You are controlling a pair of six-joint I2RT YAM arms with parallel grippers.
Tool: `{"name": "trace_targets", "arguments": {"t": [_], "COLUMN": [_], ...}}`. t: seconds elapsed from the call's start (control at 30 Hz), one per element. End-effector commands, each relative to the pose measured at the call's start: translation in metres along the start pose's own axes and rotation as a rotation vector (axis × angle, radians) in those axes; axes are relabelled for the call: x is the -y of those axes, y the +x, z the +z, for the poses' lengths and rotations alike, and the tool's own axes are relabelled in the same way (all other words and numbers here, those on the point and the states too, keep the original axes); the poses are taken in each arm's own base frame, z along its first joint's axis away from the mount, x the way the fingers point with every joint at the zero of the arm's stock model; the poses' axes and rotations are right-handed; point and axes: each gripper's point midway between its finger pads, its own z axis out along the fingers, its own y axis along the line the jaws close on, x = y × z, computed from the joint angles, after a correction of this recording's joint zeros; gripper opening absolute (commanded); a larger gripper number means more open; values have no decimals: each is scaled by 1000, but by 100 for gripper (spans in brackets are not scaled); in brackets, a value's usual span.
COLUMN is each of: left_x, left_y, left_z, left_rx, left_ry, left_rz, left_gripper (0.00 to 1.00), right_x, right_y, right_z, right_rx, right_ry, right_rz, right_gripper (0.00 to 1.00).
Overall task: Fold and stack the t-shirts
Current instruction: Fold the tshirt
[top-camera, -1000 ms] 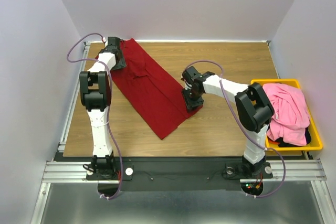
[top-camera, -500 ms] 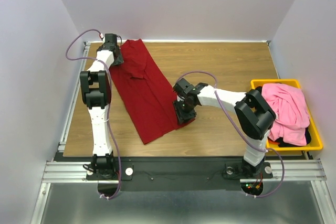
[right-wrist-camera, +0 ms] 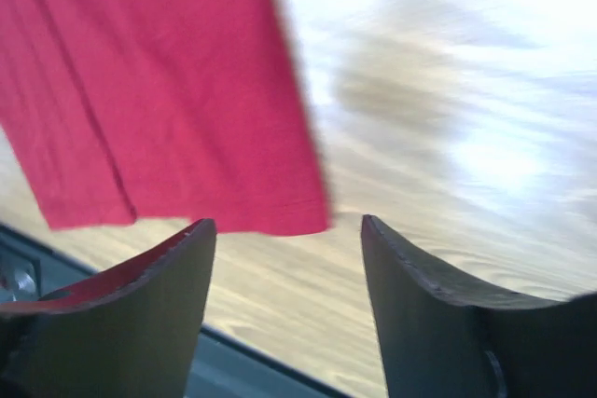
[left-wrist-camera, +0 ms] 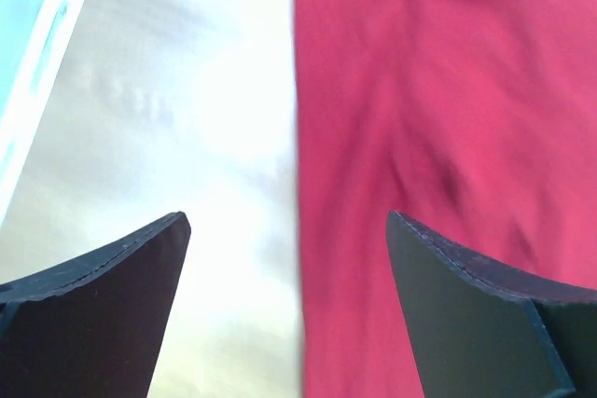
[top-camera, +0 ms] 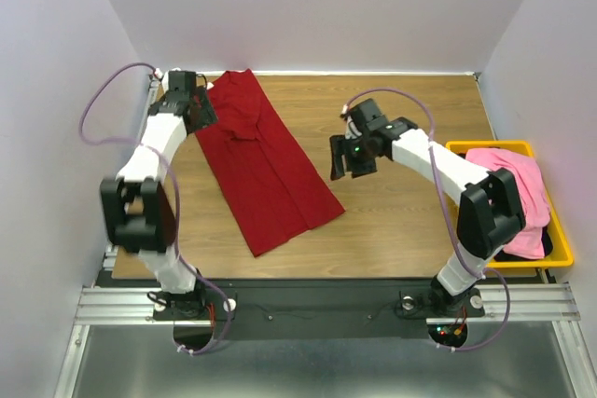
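Top external view: the dark red t-shirt (top-camera: pixel 266 170) lies flat on the table (top-camera: pixel 420 221), left of centre, as a long narrow strip.
Long axis: diagonal, from the far left corner toward the near middle; we cannot tell which end is the collar.
Left gripper (top-camera: pixel 199 107): just beside the strip's far end, jaws spread wide, nothing in them.
Right gripper (top-camera: pixel 347 157): apparently raised over bare wood near the strip's right edge, jaws apart and empty.
Step in hand: we judge the strip ready for a crosswise fold.
How to do it well: we pinch both corners of one short end, lift low, carry along the axis, match the edges, then lay the cloth down without dragging.
Farther out: a pink t-shirt (top-camera: pixel 518 188) heaped in the yellow bin (top-camera: pixel 560 230) at the right edge.
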Motion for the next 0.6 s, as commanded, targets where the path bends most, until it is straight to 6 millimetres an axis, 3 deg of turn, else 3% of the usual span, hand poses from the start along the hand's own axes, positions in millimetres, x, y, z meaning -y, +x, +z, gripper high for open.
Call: {"name": "trace_targets", "arguments": {"t": [0.0, 0.03, 0.07, 0.13, 0.17, 0.23, 0.27, 0.33, 0.37, 0.43, 0.57], "left_x": [12, 21, 10, 11, 3, 1, -4, -3, -5, -5, -7], "left_y": [37, 57, 96, 127, 165, 190, 219, 237, 256, 274, 293], "left_z": [-86, -96, -95, -115, -113, -127, -127, -138, -139, -141, -138], "left_rx": [37, 16, -53, -84, -171, -200, -254, -283, -316, -362, -413], "left_ry": [121, 148, 105, 148, 129, 167, 157, 192, 189, 194, 166], "left_rz": [-94, -76, -89, -94, -121, -149, -131, -191, -178, -202, -181], "left_gripper": [99, 99, 99, 98, 98, 97, 96, 88, 84, 82, 77], "right_x": [17, 21, 24, 28, 28, 31, 31, 31, 30, 30, 31], "right_y": [-2, -1, -2, 5, 7, 13, 14, 16, 16, 16, 12], "right_z": [-14, -14, -15, -11, -10, -4, -3, 0, 0, 2, 8], "right_rx": [10, 12, 18, 8, 6, 1, -1, 2, 3, 4, 5], "right_ry": [-11, 1, 11, 14, 10, 8, 3, -4, -10, -10, -2], "right_rz": [-9, -3, 1, 9, 12, 14, 17, 30, 37, 46, 56], "right_gripper": [72, 73, 73, 74, 73, 73, 72, 72, 71, 70, 68]}}
